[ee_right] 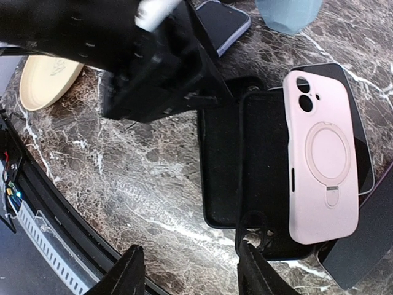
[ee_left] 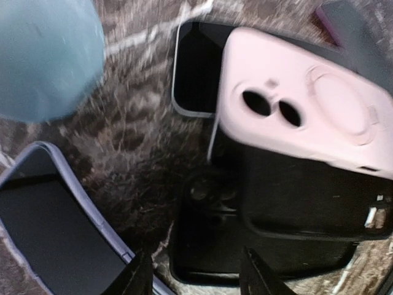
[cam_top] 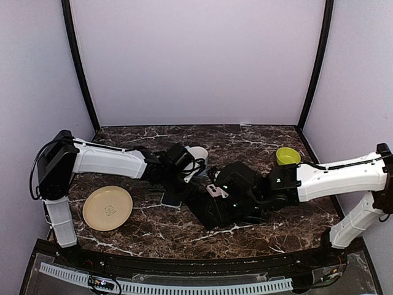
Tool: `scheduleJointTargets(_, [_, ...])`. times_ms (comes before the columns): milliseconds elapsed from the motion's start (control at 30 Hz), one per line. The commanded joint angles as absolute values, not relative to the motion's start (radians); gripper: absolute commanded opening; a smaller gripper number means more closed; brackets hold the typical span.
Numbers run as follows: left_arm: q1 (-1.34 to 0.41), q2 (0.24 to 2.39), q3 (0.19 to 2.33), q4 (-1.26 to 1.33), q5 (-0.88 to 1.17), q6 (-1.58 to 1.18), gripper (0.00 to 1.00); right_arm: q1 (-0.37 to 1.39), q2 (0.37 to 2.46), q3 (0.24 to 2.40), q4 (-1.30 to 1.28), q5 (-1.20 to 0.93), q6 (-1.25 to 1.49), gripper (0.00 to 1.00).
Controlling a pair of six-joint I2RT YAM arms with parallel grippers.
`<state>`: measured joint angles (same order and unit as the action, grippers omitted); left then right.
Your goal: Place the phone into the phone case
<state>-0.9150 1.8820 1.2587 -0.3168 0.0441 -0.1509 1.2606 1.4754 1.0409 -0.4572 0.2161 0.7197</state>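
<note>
A phone with a lavender rim and dark screen [ee_left: 55, 233] lies face up on the marble; it also shows at the top of the right wrist view [ee_right: 224, 21] and under the left arm in the top view [cam_top: 172, 198]. Two black cases [ee_right: 224, 178] [ee_right: 270, 184] lie open side up, overlapping. A pink case [ee_right: 322, 166] lies back up, partly across them and across a dark grey-rimmed slab [ee_right: 363, 153]. My left gripper [ee_left: 195, 276] is open and empty above the black case's [ee_left: 245, 239] camera end. My right gripper [ee_right: 190, 270] is open and empty, one fingertip over a black case's corner.
A pale blue cup [cam_top: 198, 153] stands behind the cases. A cream plate [cam_top: 107, 208] lies front left and a green bowl [cam_top: 287, 156] back right. The two grippers [cam_top: 184, 190] [cam_top: 212, 207] are close together mid-table. The table's front edge [ee_right: 55, 203] is near.
</note>
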Motion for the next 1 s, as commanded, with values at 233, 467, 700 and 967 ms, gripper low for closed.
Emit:
scheduleJointTargets(233, [-0.907, 1.994, 1.244, -0.324, 0.07, -0.098, 0.39, 1.27, 1.532, 0.975, -0.302, 0.147, 0.764, 0.43])
scheduleJointTargets(467, [-0.907, 2.003, 1.197, -0.339, 0.166, -0.096, 0.0, 1.262, 1.656, 0.968, -0.249, 0.201, 0.781, 0.32])
scheduleJointTargets(700, [-0.918, 1.93, 1.156, -0.393, 0.123, -0.016, 0.0, 1.158, 1.756, 1.014, -0.302, 0.295, 0.75, 0.19])
scheduleJointTargets(967, [-1.019, 1.854, 1.035, -0.43, 0.013, 0.103, 0.0, 1.089, 1.74, 1.045, -0.305, 0.282, 0.669, 0.19])
